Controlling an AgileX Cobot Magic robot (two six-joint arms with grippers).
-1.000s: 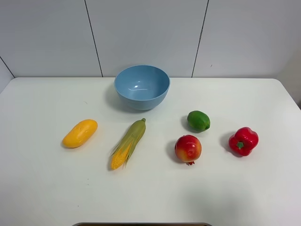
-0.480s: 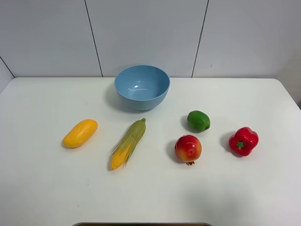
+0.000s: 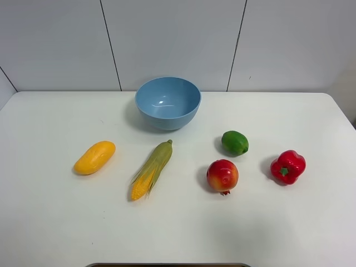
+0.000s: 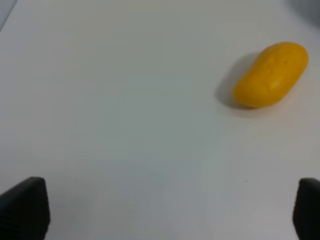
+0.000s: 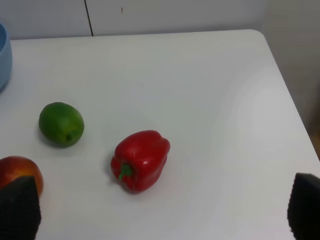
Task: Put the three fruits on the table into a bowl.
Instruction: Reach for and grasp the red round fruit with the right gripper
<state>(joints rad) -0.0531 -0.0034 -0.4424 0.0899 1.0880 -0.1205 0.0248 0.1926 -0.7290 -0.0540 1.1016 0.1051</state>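
Nothing is done yet: the elongated yellow-orange mango (image 3: 94,157), small glossy green lime (image 3: 235,142) and round red-yellow pomegranate (image 3: 222,175) all lie on the white table (image 3: 55,222), apart from the empty deep light-blue bowl (image 3: 167,118), while the left gripper (image 4: 165,210) and right gripper (image 5: 162,207) gape wide, holding nothing

A white table (image 3: 67,222) carries a light-blue bowl (image 3: 167,102) at the back, with a mango (image 3: 94,157), corn cob (image 3: 152,169), lime (image 3: 235,143), pomegranate (image 3: 222,175) and red bell pepper (image 3: 287,166) spread apart before it.
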